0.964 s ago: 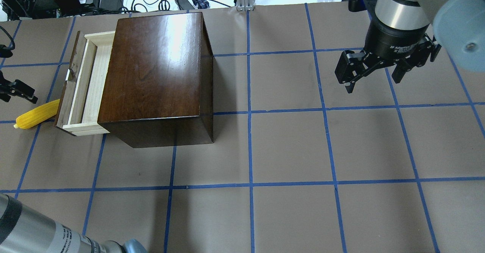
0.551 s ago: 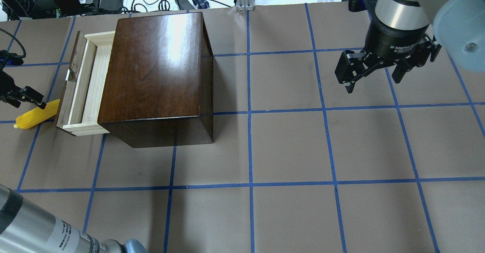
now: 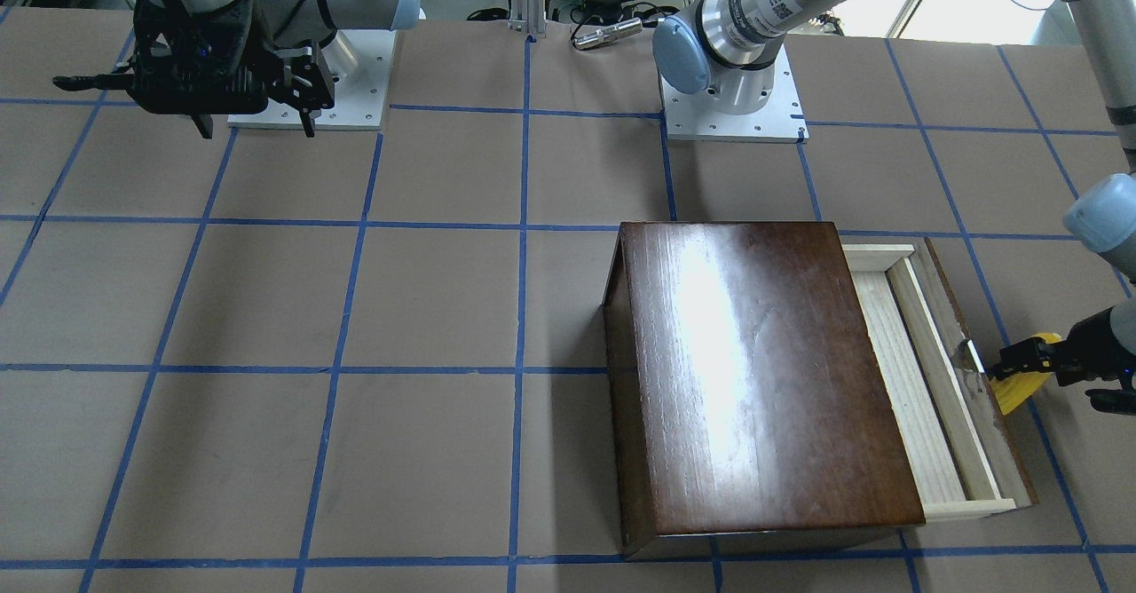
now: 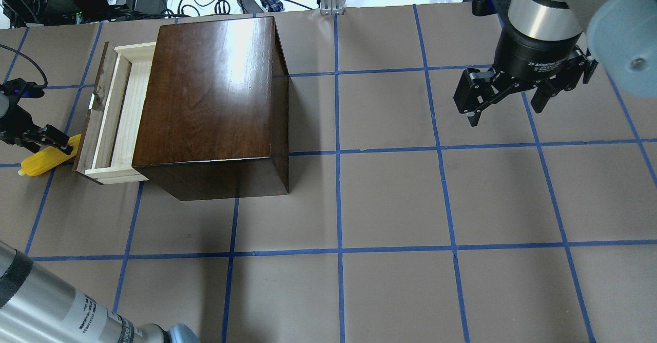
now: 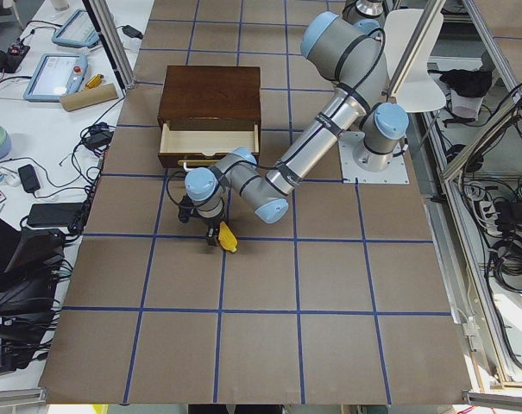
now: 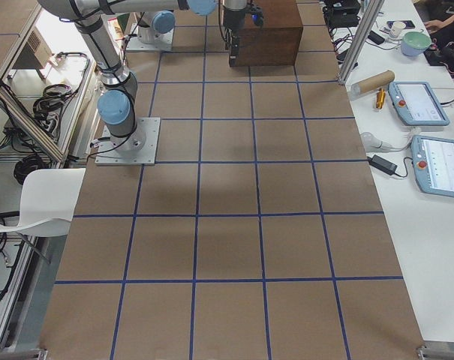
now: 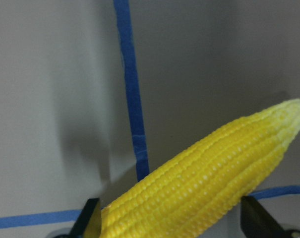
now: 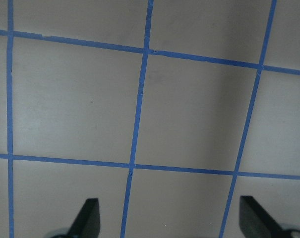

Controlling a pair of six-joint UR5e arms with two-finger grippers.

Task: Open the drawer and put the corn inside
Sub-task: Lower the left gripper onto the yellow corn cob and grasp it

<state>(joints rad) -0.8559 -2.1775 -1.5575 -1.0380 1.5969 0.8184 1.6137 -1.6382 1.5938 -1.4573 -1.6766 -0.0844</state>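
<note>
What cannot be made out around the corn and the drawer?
- The corn, thick end: covered in the overhead view by a finger of the left gripper; cut off by the left wrist view's bottom edge.
- The drawer, rear part: hidden under the dark box in the overhead and front-facing views.
- Whether the fingers touch the corn: cannot tell; the overhead view's left edge cuts the gripper.
</note>
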